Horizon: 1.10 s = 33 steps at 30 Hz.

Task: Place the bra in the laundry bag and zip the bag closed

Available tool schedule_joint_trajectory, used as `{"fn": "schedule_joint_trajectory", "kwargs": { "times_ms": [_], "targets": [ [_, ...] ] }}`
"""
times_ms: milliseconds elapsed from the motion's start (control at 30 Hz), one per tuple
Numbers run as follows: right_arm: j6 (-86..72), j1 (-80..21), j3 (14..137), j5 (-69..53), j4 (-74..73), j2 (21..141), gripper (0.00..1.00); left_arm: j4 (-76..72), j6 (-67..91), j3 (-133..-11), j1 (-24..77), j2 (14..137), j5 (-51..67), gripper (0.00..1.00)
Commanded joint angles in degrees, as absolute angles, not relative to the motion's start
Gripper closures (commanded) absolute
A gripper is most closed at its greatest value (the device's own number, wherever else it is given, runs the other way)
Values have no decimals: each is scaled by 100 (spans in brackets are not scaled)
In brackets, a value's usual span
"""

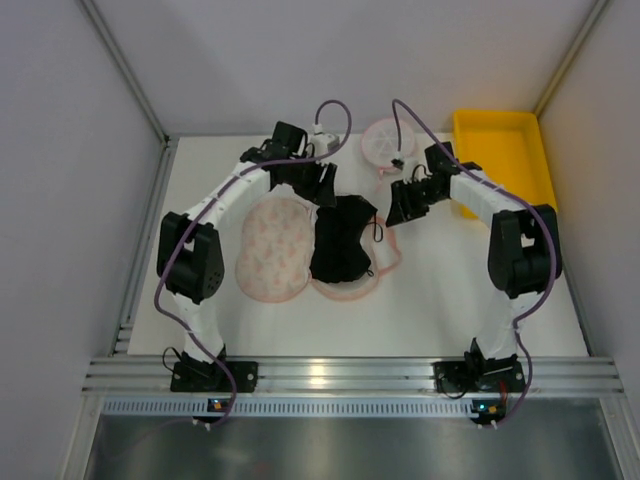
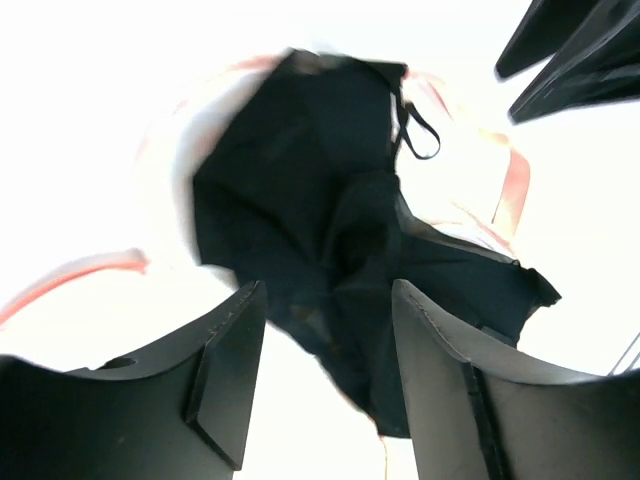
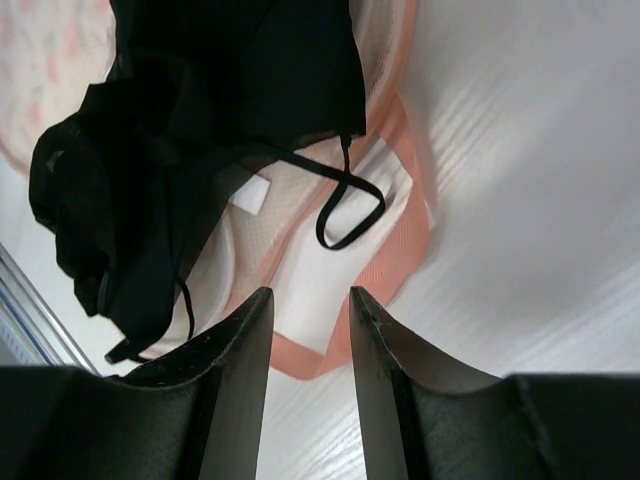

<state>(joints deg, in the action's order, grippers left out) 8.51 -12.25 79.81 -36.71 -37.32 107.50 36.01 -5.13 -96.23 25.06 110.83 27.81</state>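
Laundry bag lies open on tabletop: two cream speckled domes, pink trim. L fingers spread, released, at bra's far edge. Bra, black, crumpled, thin strap looped, covers bag's right half. R fingers slightly parted, empty, just beside.

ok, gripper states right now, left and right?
Left gripper: open, over the bra, not clamped on it.
Right gripper: open a little, empty, above the laundry bag trim.
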Motion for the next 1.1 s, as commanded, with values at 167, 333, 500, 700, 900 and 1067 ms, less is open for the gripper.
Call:
{"fn": "schedule_joint_trajectory", "kwargs": {
  "times_ms": [167, 333, 500, 700, 900, 1067],
  "targets": [
    [607, -1695, 8078, -3332, -3120, 11118, 66, 3507, -308, -9695, 2162, 10503, 3068, 37],
    [527, -1881, 7884, -2867, -3085, 11153, 65, 3507, -307, -9650, 2101, 10424, 3032, 34],
    [405, -2021, 7664, -2505, -2944, 11188, 63, 3498, -308, -9633, 2083, 10441, 3032, 34],
    [369, -2109, 7690, -2215, -2900, 11320, 62, 3498, -334, -9624, 2074, 10433, 3024, 33],
    [360, -2109, 7796, -2083, -2856, 11452, 74, 3498, -343, -9607, 2065, 10450, 3015, 33],
    [483, -2127, 7936, -2180, -2988, 11330, 93, 3498, -387, -9519, 2013, 10380, 2988, 33]
  ]
}}
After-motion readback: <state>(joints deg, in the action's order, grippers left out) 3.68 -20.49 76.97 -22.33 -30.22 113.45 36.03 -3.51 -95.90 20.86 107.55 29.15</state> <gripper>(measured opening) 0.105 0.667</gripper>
